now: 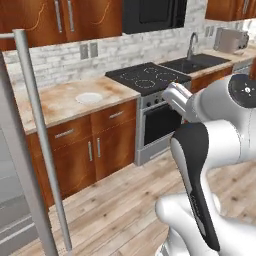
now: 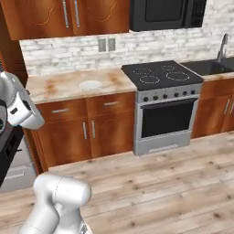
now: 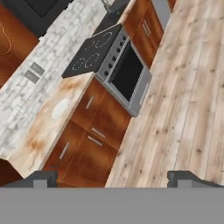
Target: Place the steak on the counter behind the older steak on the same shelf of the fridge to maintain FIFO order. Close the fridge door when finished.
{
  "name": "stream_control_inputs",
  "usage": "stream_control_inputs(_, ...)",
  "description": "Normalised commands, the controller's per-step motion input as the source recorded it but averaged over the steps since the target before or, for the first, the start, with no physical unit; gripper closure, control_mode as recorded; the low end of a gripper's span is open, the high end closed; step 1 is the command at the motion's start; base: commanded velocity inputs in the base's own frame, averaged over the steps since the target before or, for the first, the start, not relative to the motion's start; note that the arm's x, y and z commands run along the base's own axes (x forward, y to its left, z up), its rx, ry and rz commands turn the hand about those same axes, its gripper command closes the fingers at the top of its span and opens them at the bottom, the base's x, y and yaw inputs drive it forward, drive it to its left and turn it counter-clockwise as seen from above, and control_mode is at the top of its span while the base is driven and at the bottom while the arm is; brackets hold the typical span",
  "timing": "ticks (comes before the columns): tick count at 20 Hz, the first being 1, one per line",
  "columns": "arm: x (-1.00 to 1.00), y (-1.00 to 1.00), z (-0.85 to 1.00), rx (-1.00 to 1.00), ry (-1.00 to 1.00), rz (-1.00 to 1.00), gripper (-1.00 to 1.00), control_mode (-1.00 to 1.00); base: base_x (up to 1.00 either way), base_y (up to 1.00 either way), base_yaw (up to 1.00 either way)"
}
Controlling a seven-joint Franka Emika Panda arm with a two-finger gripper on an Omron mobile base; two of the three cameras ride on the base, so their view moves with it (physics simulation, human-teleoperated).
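The hand (image 3: pixel 111 177), wide open and holding nothing, looks down over the bench (image 3: pixel 41 131) ahead, probably moving to close the fridge door.

We saw only the tips of the fingers (image 3: pixel 43 178), cut off by the hand view's bottom. The pale oval thing (image 2: pixel 90 84) on the bench (image 2: pixel 55 89) was too blurred to identify, and the fridge door (image 1: pixel 10 165) ran off the frame's left edge.

no readable text, labels, or signs
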Motion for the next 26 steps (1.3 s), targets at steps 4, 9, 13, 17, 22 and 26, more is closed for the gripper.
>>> stream_control_inputs(4,0.0,0.0,0.0,0.0,0.0,0.0,-1.0,1.0,0.54,-0.1,0.77)
stream_control_inputs(9,0.0,0.0,0.0,0.0,0.0,0.0,-1.0,1.0,0.77,-0.5,0.69)
stream_control_inputs(13,0.0,0.0,0.0,0.0,0.0,0.0,-1.0,1.0,0.99,-0.76,0.48)
stream_control_inputs(17,0.0,0.0,0.0,0.0,0.0,0.0,-1.0,1.0,0.57,-0.66,0.48)
stream_control_inputs(22,0.0,0.0,0.0,0.0,0.0,0.0,-1.0,1.0,0.02,-0.6,0.62)
stream_control_inputs(26,0.0,0.0,0.0,0.0,0.0,0.0,-1.0,1.0,0.15,-0.55,0.64)
